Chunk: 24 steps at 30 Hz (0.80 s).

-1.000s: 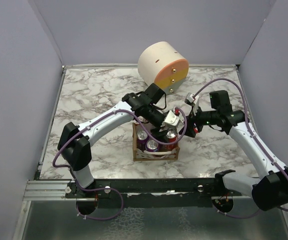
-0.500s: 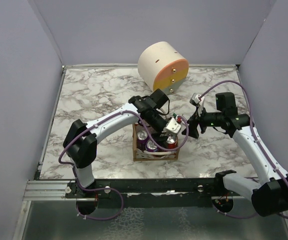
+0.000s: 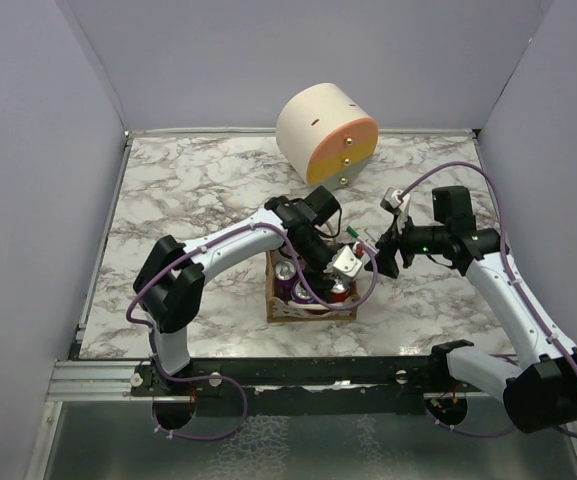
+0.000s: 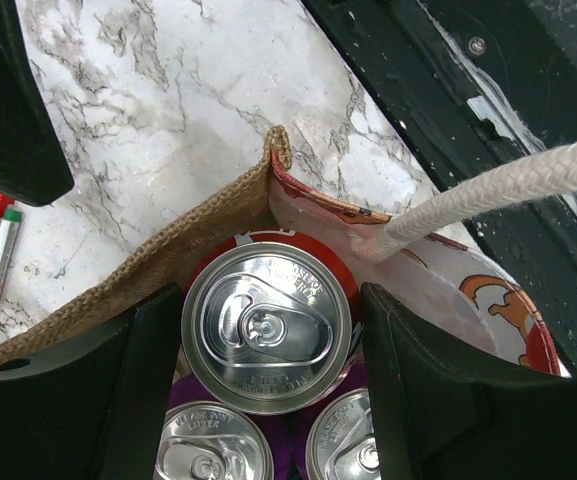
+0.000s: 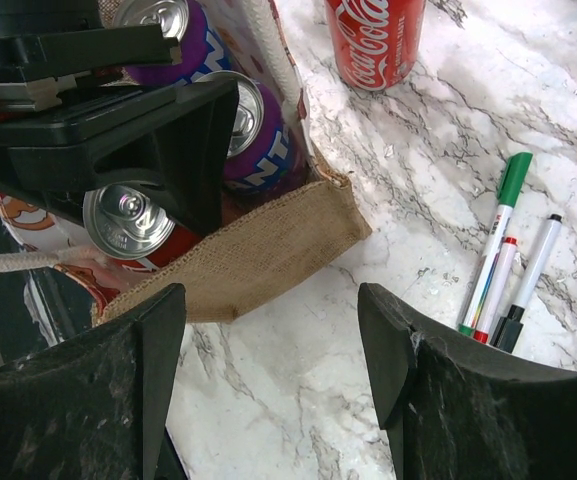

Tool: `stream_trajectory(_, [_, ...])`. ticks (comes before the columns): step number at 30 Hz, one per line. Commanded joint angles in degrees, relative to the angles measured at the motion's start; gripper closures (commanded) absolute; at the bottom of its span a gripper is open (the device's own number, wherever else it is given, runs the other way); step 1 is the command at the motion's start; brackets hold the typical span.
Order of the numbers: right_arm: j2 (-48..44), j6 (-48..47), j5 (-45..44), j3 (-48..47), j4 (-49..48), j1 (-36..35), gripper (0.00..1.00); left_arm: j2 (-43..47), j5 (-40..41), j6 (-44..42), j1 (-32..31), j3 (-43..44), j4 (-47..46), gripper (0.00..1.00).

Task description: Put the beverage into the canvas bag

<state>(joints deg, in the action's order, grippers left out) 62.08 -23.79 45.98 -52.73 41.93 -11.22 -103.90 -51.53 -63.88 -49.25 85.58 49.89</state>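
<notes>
The tan canvas bag point(image 3: 290, 308) stands near the table's front middle, and its woven rim shows in the left wrist view point(image 4: 203, 232). My left gripper point(image 3: 334, 264) is over the bag's right end, shut on a red soda can point(image 4: 266, 325) whose silver top sits level with the rim, inside the bag. Two purple cans point(image 4: 211, 452) stand in the bag beside it. My right gripper point(image 3: 379, 256) is open and empty, hovering just right of the bag point(image 5: 258, 250). A white rope handle point(image 4: 488, 190) hangs loose.
A second red cola can point(image 5: 373, 40) stands on the marble behind the bag. Several markers point(image 5: 508, 265) lie on the table right of the bag. The cream-and-orange round drawer box point(image 3: 326, 134) stands at the back. Grey walls enclose the table.
My left gripper has moved down with the red can, into the bag's right end. My right gripper has barely moved.
</notes>
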Motion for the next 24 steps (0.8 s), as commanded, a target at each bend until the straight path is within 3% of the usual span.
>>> stream_trajectory(1, [-0.71,-0.06,1.87,0.67,-1.44,0.33,0.3,-0.53,-1.13,-3.6,-0.34,0.7,0.77,0.99])
stream_trajectory(13, [-0.21,-0.4,2.28,1.08,-1.86,0.33,0.3,-2.56,0.1,-7.02,-0.32,1.55,4.08,0.9])
stream_trajectory(24, [-1.27,-0.58,1.74,1.86,-2.03,0.48,0.29,-3.16,2.13,-4.99,-0.96,1.05,2.19,0.73])
